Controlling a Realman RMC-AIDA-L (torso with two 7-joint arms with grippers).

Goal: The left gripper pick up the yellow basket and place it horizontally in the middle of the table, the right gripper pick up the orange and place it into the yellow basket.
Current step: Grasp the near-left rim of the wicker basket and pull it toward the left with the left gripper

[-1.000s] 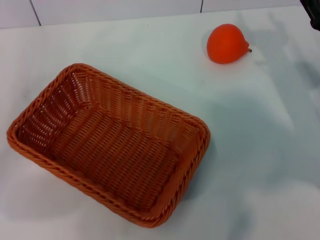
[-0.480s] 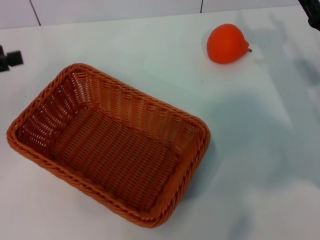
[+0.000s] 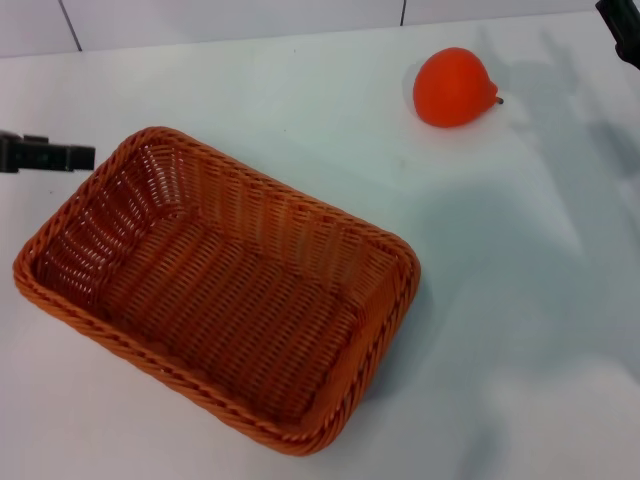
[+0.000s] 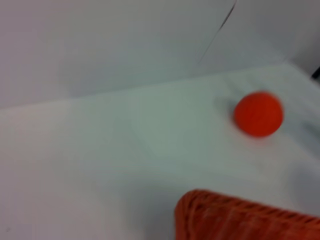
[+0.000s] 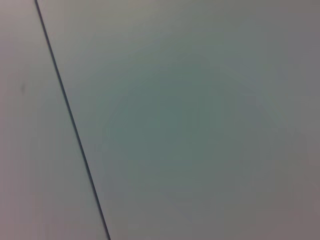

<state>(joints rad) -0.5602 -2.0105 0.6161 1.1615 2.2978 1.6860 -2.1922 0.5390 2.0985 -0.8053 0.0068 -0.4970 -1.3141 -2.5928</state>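
— Where does the brown basket (image 3: 215,300) sit for you?

— On the near-left part of the table (image 3: 520,300), empty and skewed: its long sides run from far-left to near-right, not square across. My left gripper (image 3: 48,155) comes in at the left edge, just beside the basket's far-left corner, not touching the rim as far as I can judge. Whether its fingers are apart or together I cannot tell; only a dark strip of it shows.

— And the orange (image 3: 456,87)?

— Far right, well apart from the basket, stem pointing right. From my left wrist I see it (image 4: 258,113) beyond a corner of the basket (image 4: 240,220). My right gripper (image 3: 622,22) is just a dark tip at the far-right corner, beyond the orange; its fingers I cannot tell either, and its wrist camera shows only a pale surface with a thin dark line.

— So how would you take the basket well?

— I think I should straddle the braided rim on the short left side, one finger inside and one outside the sloping wall, and close on the rim, not the weave. Then lift only a little, turn it until the long sides lie across, and set it down mid-table. A one-sided hold may let it tilt, so I would go slowly.
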